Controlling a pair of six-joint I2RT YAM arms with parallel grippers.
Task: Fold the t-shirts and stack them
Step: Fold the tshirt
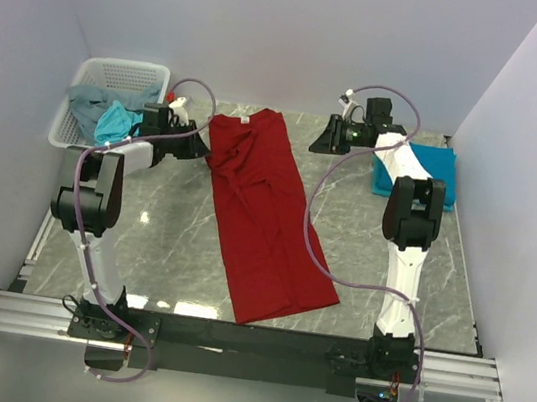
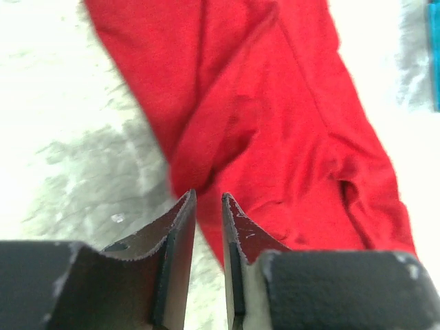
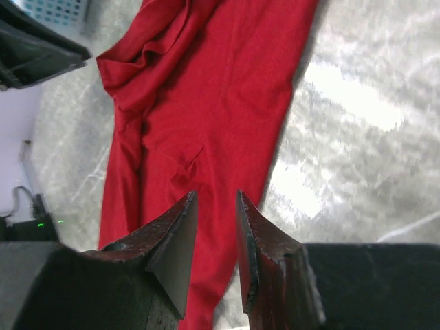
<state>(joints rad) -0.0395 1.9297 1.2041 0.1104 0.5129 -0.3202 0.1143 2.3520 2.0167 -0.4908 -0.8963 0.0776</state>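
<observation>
A dark red t-shirt lies on the marble table as a long narrow strip, running diagonally from the back centre toward the front. My left gripper hovers low at the strip's upper left edge. Its jaws are open a little with nothing between them, and the red cloth lies just ahead. My right gripper hangs to the right of the shirt's top end. It is open and empty above the bare table. A folded teal-blue t-shirt rests at the back right.
A white mesh basket stands at the back left, holding a grey shirt and a light turquoise shirt. White walls close in the table on three sides. The arm bases and a metal rail line the near edge.
</observation>
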